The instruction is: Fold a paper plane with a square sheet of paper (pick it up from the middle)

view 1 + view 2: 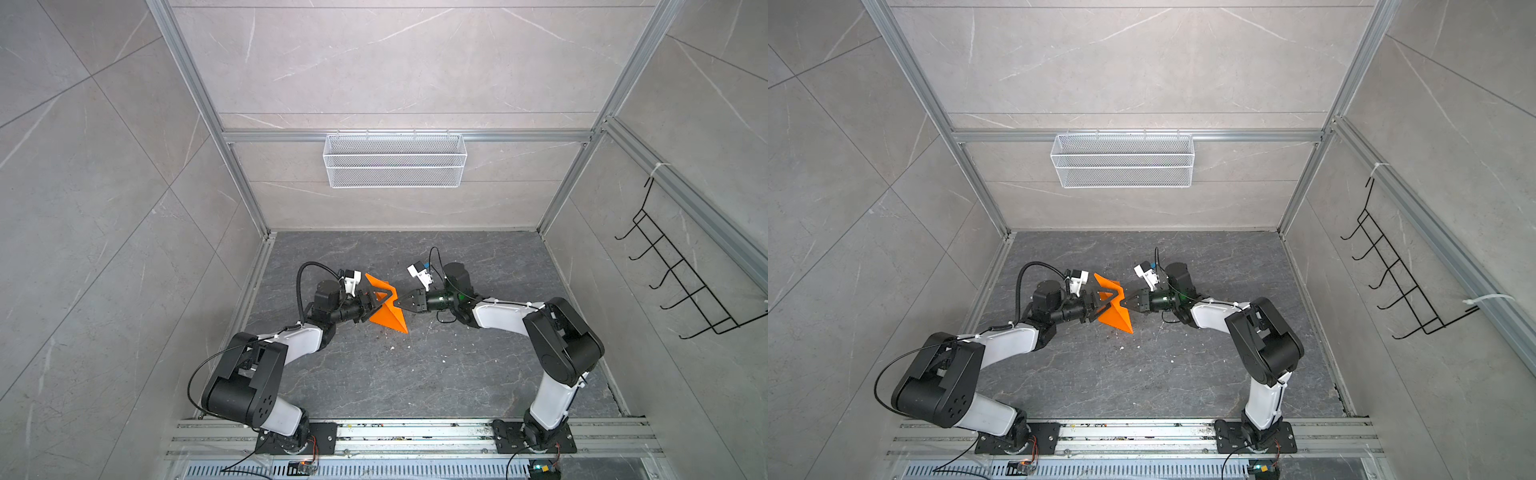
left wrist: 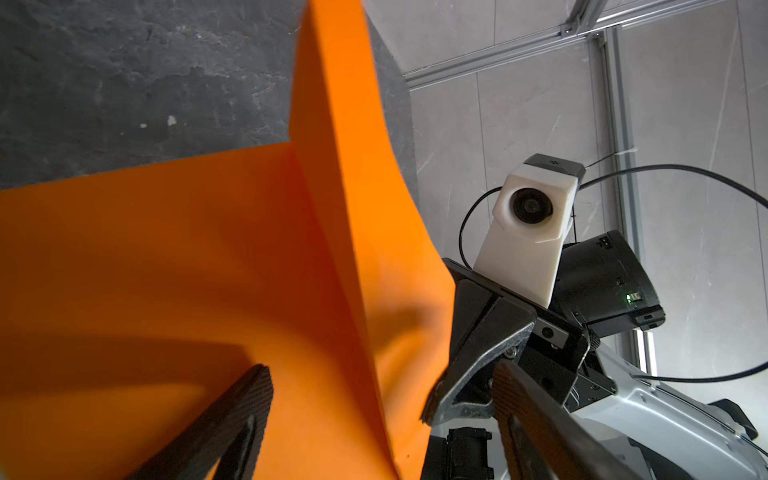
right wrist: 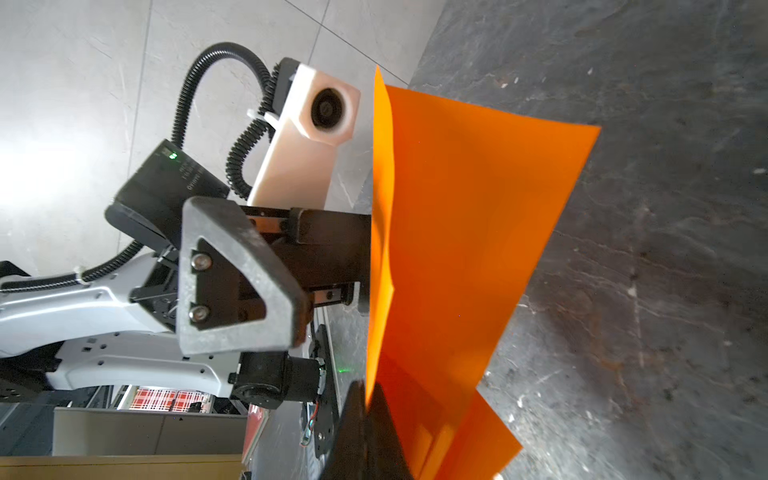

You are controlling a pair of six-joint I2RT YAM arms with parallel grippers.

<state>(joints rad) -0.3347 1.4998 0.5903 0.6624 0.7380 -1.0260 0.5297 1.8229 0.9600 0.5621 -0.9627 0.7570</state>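
The square sheet of paper (image 1: pixel 388 318) (image 1: pixel 1119 318) is bright orange and creased into triangular flaps. It stands on edge over the middle of the table, between the two grippers. My right gripper (image 1: pixel 397 305) (image 3: pixel 365 399) is shut on one edge of the sheet (image 3: pixel 465 228). My left gripper (image 1: pixel 383 300) (image 2: pixel 380 374) is open, and its fingers straddle a flap of the sheet (image 2: pixel 208 249) without pinching it. In the right wrist view one left finger (image 3: pixel 241 274) stands in front of the paper and the other is hidden behind it. No paper plane shape is in view.
The dark stone table (image 1: pixel 457 374) carries small white crumbs (image 1: pixel 409 345) in front of the paper. A white wire basket (image 1: pixel 395 160) hangs on the back wall. A black hook rack (image 1: pixel 685 282) hangs on the right wall. Aluminium rails edge the floor.
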